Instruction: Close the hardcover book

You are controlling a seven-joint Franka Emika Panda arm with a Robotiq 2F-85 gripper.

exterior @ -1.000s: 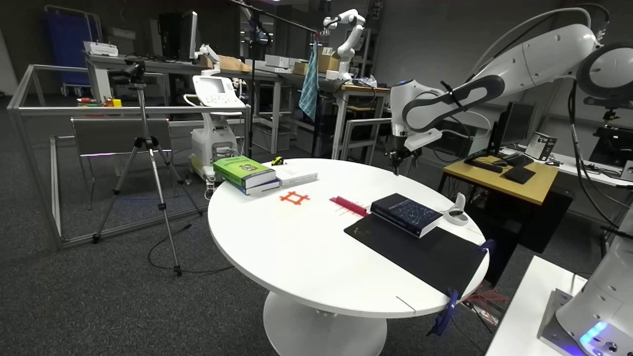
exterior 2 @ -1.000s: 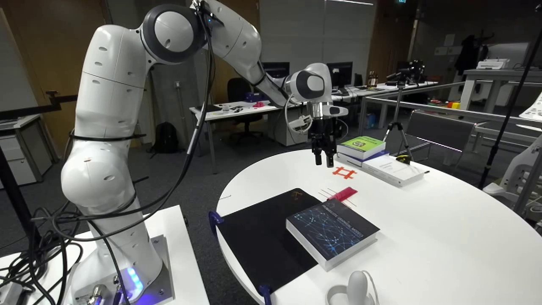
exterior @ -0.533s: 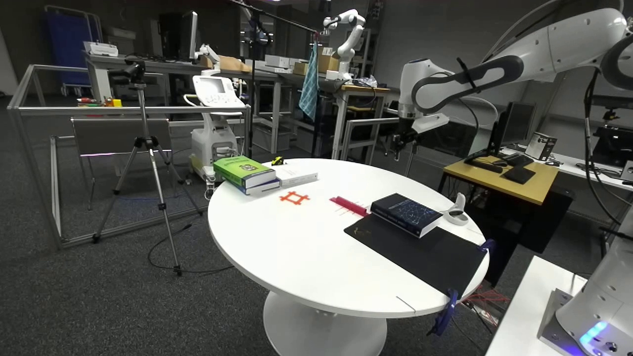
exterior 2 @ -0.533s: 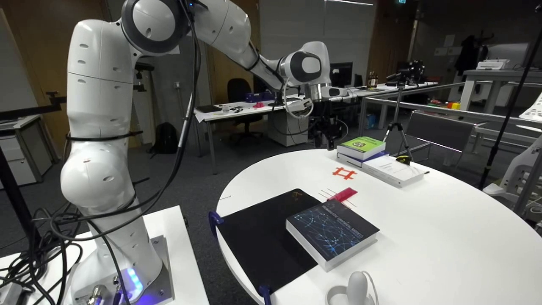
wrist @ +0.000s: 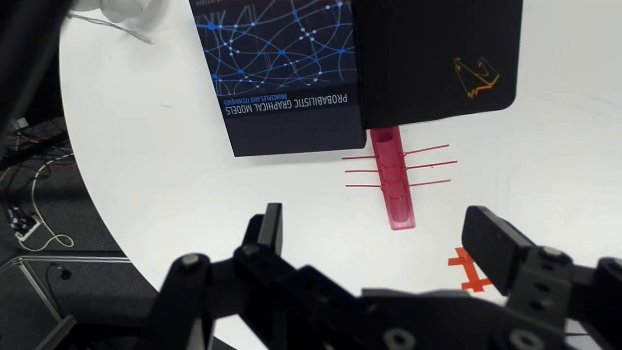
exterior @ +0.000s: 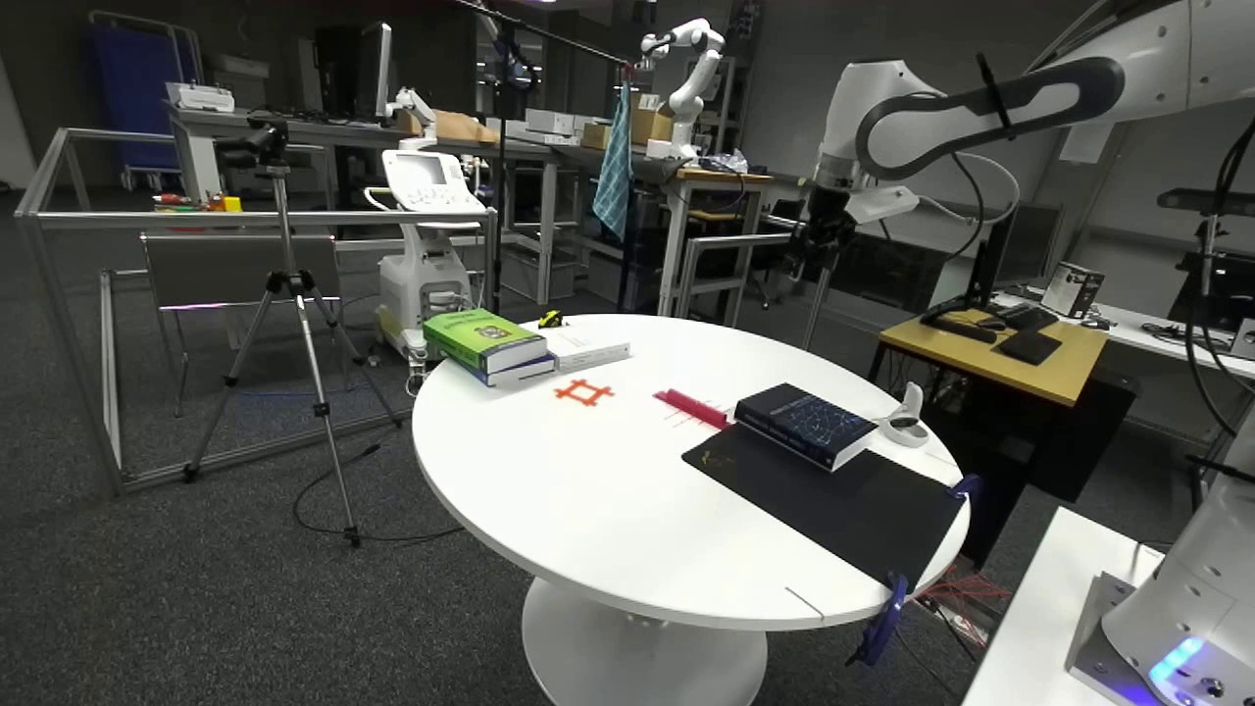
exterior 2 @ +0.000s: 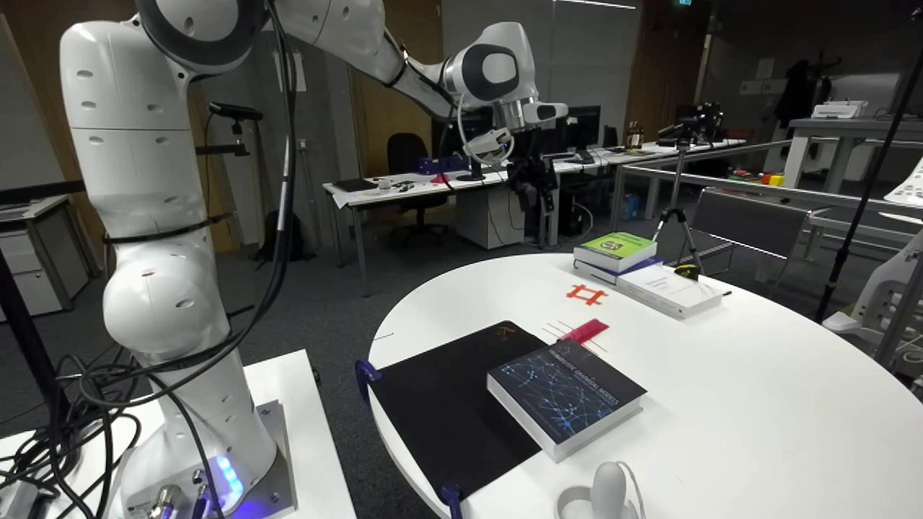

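Furthest left in an exterior view, the arm (exterior 2: 133, 173) has drawn back and upward within the last second. The black mat (exterior 2: 447, 411) comes next, unmoved on the white table (exterior 2: 757, 404). Then hangs the gripper (wrist: 375, 216), now higher and further from the table than a moment ago; the wrist view shows its fingers wide apart, nothing between them. Next is the hardcover book (exterior 2: 566, 396), lying flat and closed at the mat's edge (overlapping it or merely touching, I cannot tell). It has not changed, so I judge the closing finished and the arm clearing off. Just past its corner sits a pink trough (exterior 2: 585, 331), the nearest thing to a container; whether it holds anything I cannot tell.
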